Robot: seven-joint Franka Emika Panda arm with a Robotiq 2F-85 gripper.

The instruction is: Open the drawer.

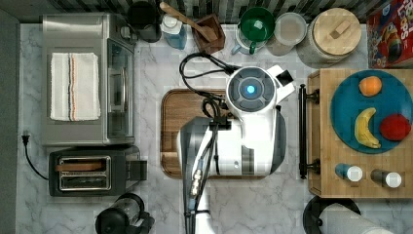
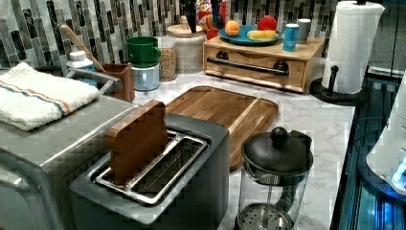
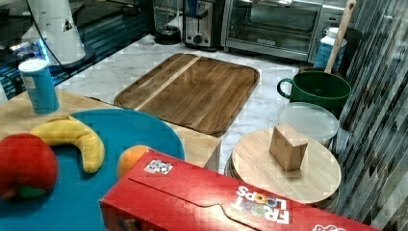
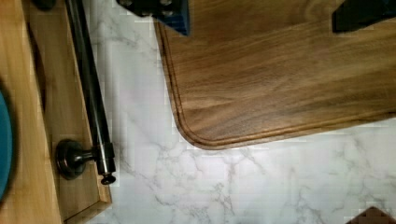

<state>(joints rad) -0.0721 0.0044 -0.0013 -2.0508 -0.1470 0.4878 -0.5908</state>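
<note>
The drawer [image 2: 253, 72] is the front of a light bamboo box unit [image 1: 341, 187] and looks pushed in flush in the left view. Its long black bar handle [image 1: 302, 131] [image 2: 249, 66] [image 4: 88, 84] rests on two black mounts. My gripper [image 4: 261, 9] hangs above a corner of the dark wooden tray [image 4: 280, 74], a short way from the handle and not touching it. Its fingers [image 4: 161, 10] stand wide apart with nothing between them. In the top view the white arm [image 1: 248, 122] covers the gripper.
A blue plate [image 1: 350, 131] with fruit and two shakers [image 1: 350, 173] sit on the box unit. A paper towel roll [image 2: 352, 45] stands beside it. Toaster oven [image 1: 87, 78], toaster [image 1: 92, 170] and French press [image 2: 275, 177] lie beyond the tray [image 1: 175, 131]. Jars and a green mug [image 1: 255, 27] line the wall.
</note>
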